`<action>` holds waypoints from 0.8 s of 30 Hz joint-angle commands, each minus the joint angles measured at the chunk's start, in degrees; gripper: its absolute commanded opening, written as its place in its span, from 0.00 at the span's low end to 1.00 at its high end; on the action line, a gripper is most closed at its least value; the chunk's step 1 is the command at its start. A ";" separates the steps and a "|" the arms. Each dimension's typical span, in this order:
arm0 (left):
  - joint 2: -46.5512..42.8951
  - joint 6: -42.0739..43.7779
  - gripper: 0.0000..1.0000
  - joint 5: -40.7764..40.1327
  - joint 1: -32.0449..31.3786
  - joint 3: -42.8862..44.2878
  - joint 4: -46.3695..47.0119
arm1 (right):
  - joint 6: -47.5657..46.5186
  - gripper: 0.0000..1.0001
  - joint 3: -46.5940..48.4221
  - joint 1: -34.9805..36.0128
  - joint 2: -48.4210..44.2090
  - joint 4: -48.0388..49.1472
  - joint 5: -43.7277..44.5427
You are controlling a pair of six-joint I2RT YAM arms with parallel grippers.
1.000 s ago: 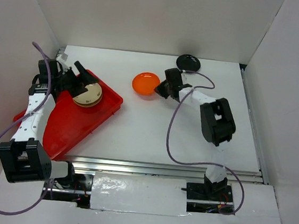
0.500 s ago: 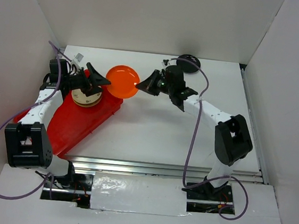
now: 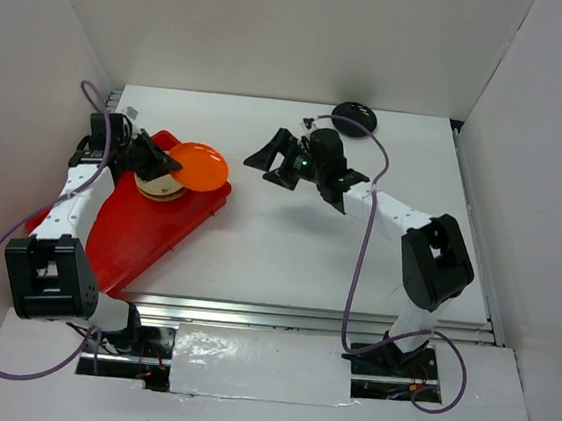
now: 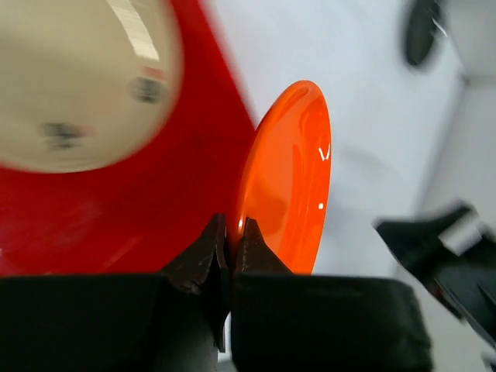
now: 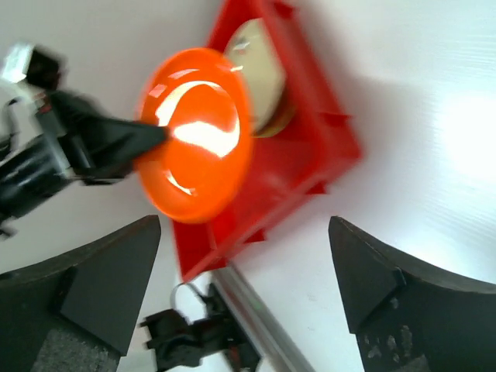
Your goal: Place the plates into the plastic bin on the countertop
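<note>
The left fingers (image 4: 221, 252) are pinching the rim of an orange plate (image 4: 288, 178) and holding it tilted over the far edge of the red plastic bin (image 3: 148, 232). The plate is hanging just beside a cream plate (image 3: 155, 190) that is lying inside the bin. The bin is sitting on the left side of the white worktop (image 3: 287, 251). The right fingers (image 3: 269, 162) are hovering near the middle, spread wide and gripping nothing, pointing toward the orange plate. A black plate (image 3: 354, 117) is resting at the worktop's far edge.
</note>
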 commanded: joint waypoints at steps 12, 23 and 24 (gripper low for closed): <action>4.89 -12.88 0.00 -36.09 6.60 3.99 -5.77 | -2.06 1.00 -10.78 -8.76 -7.43 2.23 0.99; 11.93 -11.48 0.99 -39.15 3.01 14.88 -16.30 | -2.06 1.00 -13.60 -12.98 -8.40 3.38 0.63; 12.11 -11.13 0.99 -40.29 2.65 15.24 -19.01 | -2.15 1.00 -13.08 -13.94 -8.14 2.59 2.11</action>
